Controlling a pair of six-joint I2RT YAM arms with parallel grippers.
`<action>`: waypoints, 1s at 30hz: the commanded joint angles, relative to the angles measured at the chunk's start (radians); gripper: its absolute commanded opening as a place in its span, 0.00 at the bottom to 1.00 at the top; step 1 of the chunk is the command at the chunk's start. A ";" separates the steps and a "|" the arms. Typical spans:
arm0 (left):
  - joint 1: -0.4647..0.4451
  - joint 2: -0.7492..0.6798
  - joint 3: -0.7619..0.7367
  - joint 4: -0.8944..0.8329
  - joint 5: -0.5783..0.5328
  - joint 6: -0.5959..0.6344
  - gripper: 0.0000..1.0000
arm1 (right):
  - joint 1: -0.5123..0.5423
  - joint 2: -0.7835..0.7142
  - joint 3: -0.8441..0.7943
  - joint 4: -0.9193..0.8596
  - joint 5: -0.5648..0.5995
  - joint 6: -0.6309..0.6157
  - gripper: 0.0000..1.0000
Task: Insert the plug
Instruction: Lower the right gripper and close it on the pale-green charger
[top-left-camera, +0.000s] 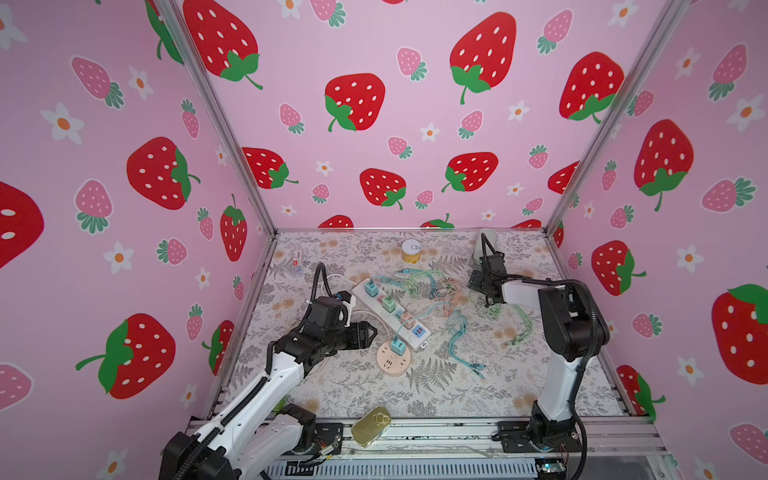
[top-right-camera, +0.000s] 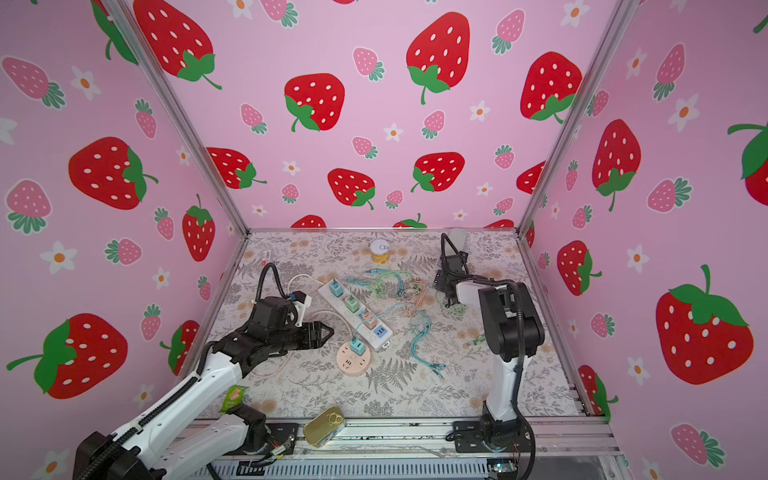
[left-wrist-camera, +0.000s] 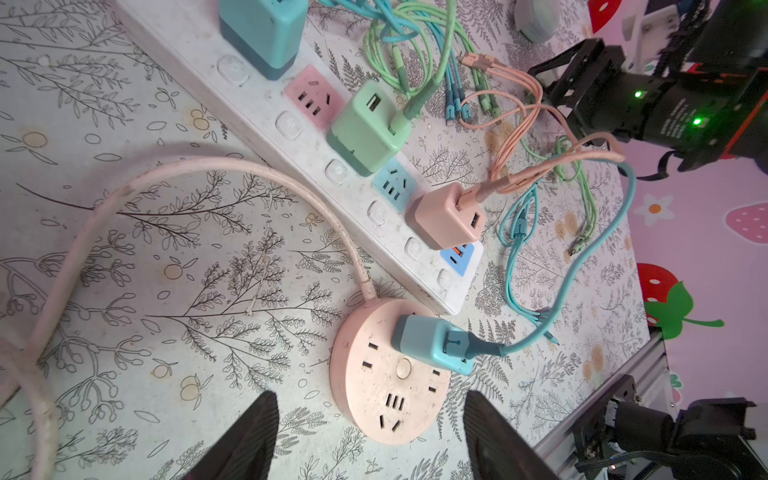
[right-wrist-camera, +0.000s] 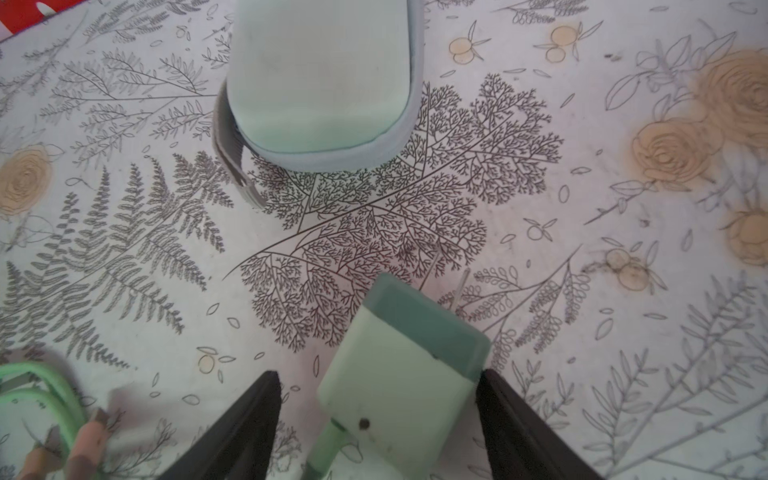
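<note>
In the right wrist view a pale green plug (right-wrist-camera: 419, 320) with a green cable lies tilted between the fingers of my right gripper (right-wrist-camera: 378, 372). One finger (right-wrist-camera: 498, 399) touches its corner. The other stands apart from it, so the jaws are open around the plug. In both top views my right gripper (top-left-camera: 484, 300) (top-right-camera: 450, 301) points down at the back right of the table. My left gripper (left-wrist-camera: 370, 395) (top-left-camera: 372, 332) is open and holds nothing, just short of the pink round socket (left-wrist-camera: 357, 374) (top-left-camera: 390, 362). A blue plug (left-wrist-camera: 432, 340) sits in that socket. The white power strip (left-wrist-camera: 249, 95) (top-left-camera: 376, 301) carries several plugs.
Tangled green, blue and pink cables (top-left-camera: 432, 286) lie right of the strip. A pale green case (right-wrist-camera: 324, 83) lies just beyond the right gripper. A yellow can (top-left-camera: 411, 250) stands at the back and a gold tin (top-left-camera: 371, 424) on the front rail. Walls close three sides.
</note>
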 joint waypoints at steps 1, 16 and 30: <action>0.006 -0.008 0.025 -0.013 -0.008 0.005 0.73 | -0.009 0.027 0.029 0.002 0.000 0.020 0.74; 0.006 -0.010 0.019 -0.009 -0.011 0.004 0.73 | -0.023 0.058 0.063 -0.024 0.006 -0.059 0.51; 0.013 -0.008 0.033 -0.012 -0.007 0.005 0.73 | -0.023 -0.089 0.011 0.020 -0.169 -0.263 0.35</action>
